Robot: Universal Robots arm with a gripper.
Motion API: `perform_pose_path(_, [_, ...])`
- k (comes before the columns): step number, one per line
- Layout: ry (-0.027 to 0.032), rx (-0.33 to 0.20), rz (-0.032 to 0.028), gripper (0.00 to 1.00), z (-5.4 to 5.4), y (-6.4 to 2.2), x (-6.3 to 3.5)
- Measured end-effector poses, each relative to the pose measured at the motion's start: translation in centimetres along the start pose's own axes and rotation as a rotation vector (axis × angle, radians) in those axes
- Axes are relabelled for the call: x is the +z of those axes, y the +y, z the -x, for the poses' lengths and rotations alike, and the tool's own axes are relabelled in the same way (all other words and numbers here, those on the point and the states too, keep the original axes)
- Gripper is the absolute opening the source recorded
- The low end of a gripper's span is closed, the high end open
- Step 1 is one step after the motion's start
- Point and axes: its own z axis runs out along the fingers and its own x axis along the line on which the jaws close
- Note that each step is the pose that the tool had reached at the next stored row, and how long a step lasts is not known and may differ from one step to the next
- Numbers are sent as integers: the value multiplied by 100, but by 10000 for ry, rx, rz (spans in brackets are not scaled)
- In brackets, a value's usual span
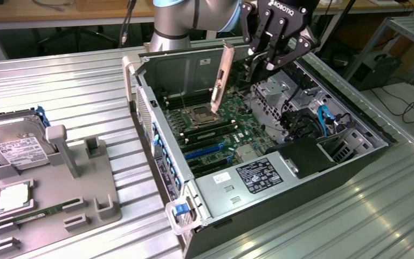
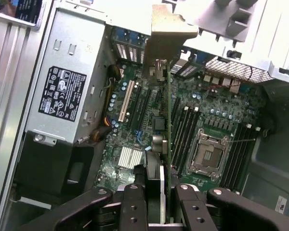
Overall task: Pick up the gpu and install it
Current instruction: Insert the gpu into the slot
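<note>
My gripper (image 1: 263,56) is shut on the gpu (image 1: 230,67) and holds it on edge above the open computer case (image 1: 160,151). The card's pale metal end bracket (image 1: 223,73) points down toward the motherboard (image 1: 225,135). In the wrist view the gpu (image 2: 168,120) shows edge-on as a thin green line with the black fan body between my fingers (image 2: 135,204). Its bracket (image 2: 166,33) reaches toward the case's rear wall. It hangs over the board's expansion slots (image 2: 126,100), clear of them.
The CPU socket (image 1: 200,115) and memory slots lie beside the card's line. A grey power supply (image 1: 264,172) and black drive cage (image 1: 308,156) fill the case's near end. On the exterior view's left, a grey fixture (image 1: 63,178) holds a hard drive (image 1: 13,143) and a memory stick (image 1: 45,210).
</note>
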Motion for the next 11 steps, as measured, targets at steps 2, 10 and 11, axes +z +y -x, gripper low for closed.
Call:
perform_pose_path(2, [-18,351,-3,28,0,-1,11])
perform_pose_path(10, [-43,1027,-8,28,0,-3,60])
perform_pose_path(11, [-53,1197,-11,28,0,-4,67])
